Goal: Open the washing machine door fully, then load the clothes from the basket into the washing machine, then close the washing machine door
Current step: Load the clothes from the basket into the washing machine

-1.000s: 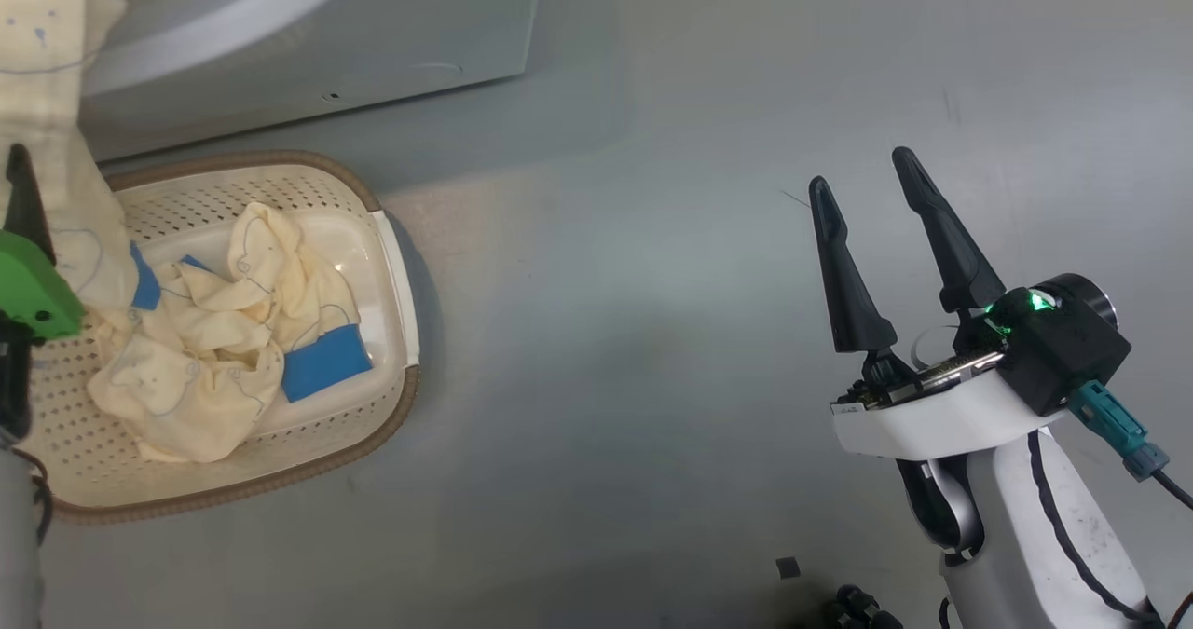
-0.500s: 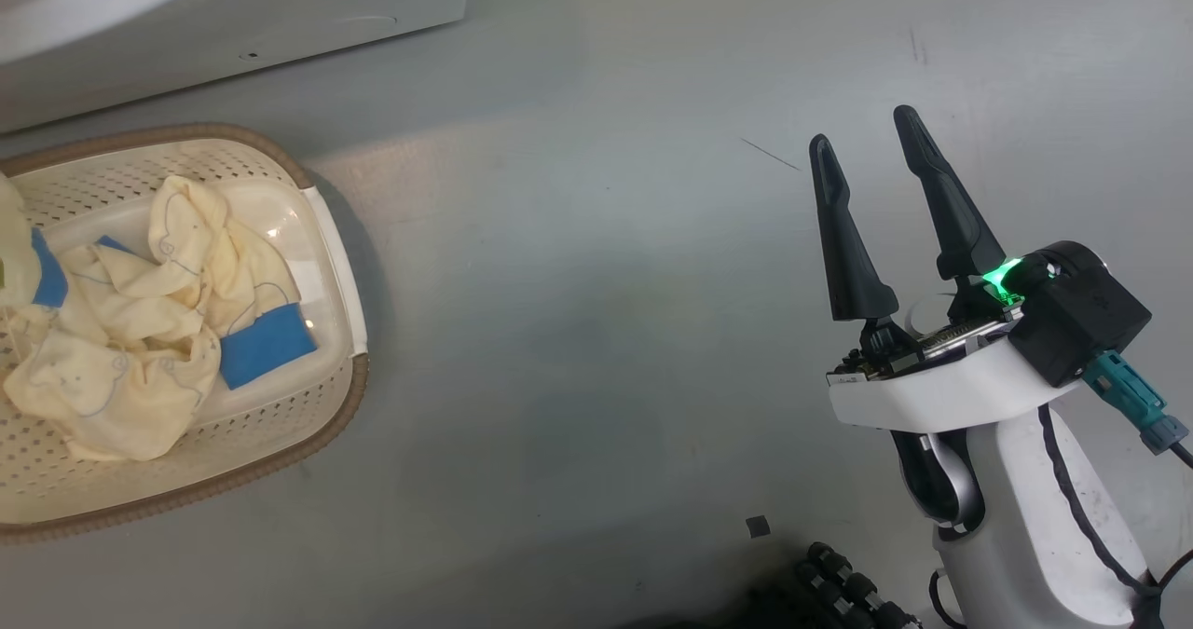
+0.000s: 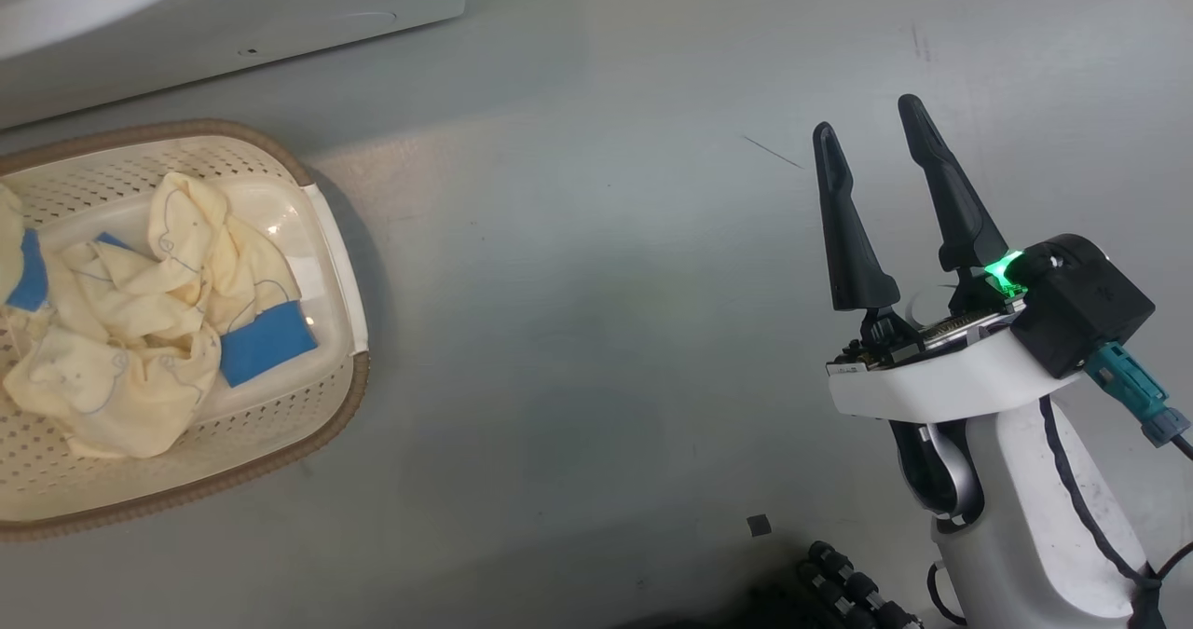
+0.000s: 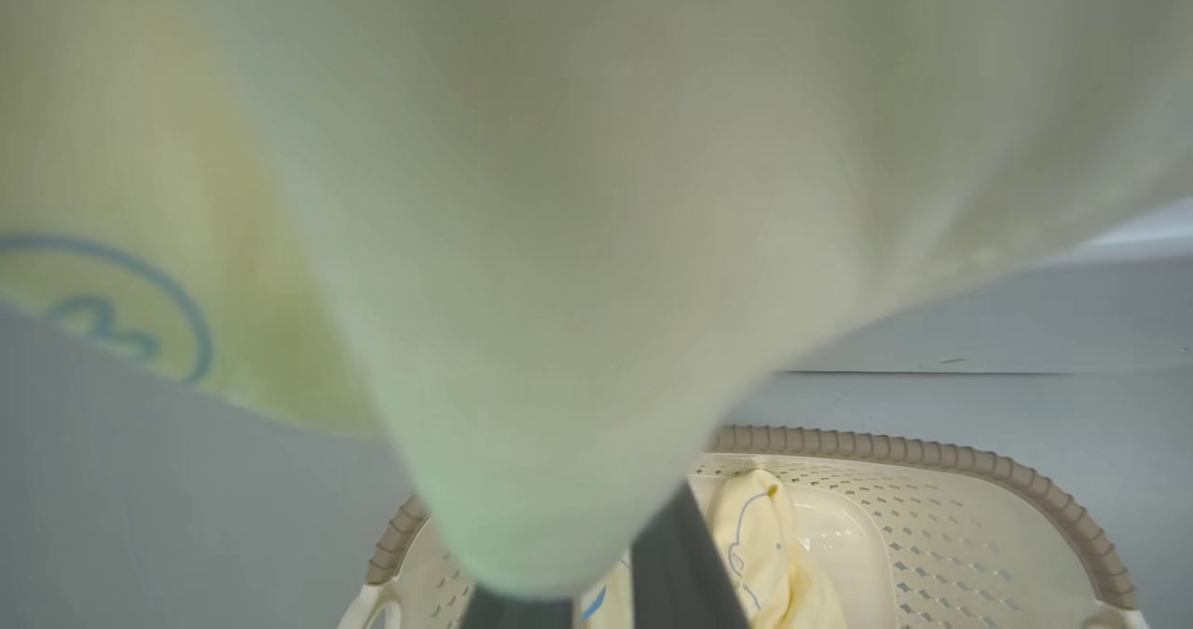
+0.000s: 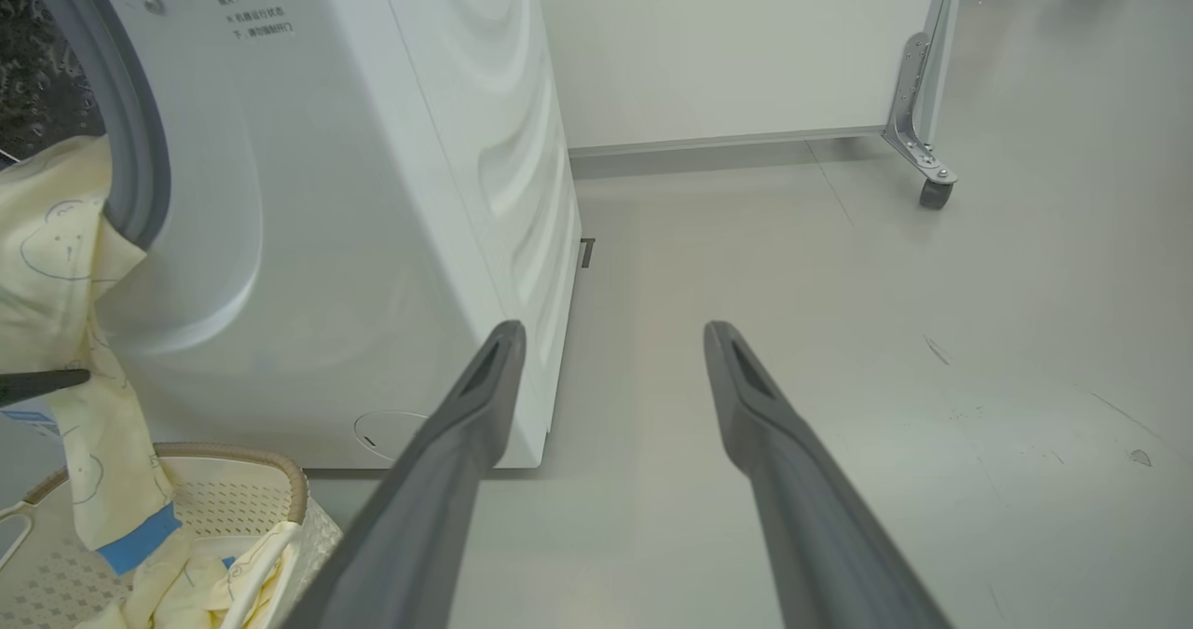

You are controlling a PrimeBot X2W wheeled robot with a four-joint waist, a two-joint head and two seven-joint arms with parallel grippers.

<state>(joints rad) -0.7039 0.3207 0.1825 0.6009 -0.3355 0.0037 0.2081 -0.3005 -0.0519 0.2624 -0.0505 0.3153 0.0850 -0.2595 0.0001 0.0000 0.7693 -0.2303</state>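
The cream basket [image 3: 335,238] stands on the floor at the left, holding crumpled cream-yellow clothes [image 3: 140,331] with blue patches. One garment [image 5: 79,312] hangs stretched from above down into the basket [image 5: 252,480], in front of the washing machine [image 5: 354,238] and its grey gasket [image 5: 126,144]. That fabric [image 4: 559,238] drapes over my left gripper [image 4: 606,601], which is shut on it; one dark finger [image 4: 685,564] shows beneath. My right gripper [image 3: 865,116] hovers open and empty over bare floor, also seen from its wrist [image 5: 612,331]. The door is out of view.
The washing machine's lower front edge [image 3: 280,14] runs along the top left. A white panel on a caster [image 5: 932,191] stands behind. A ridged black cable [image 3: 843,578] and a small dark square [image 3: 759,525] lie on the grey floor near my base.
The head camera swung, so the basket now sits farther left and the left gripper with its hanging garment is past that view's left edge. The right gripper stayed open, at about the same height.
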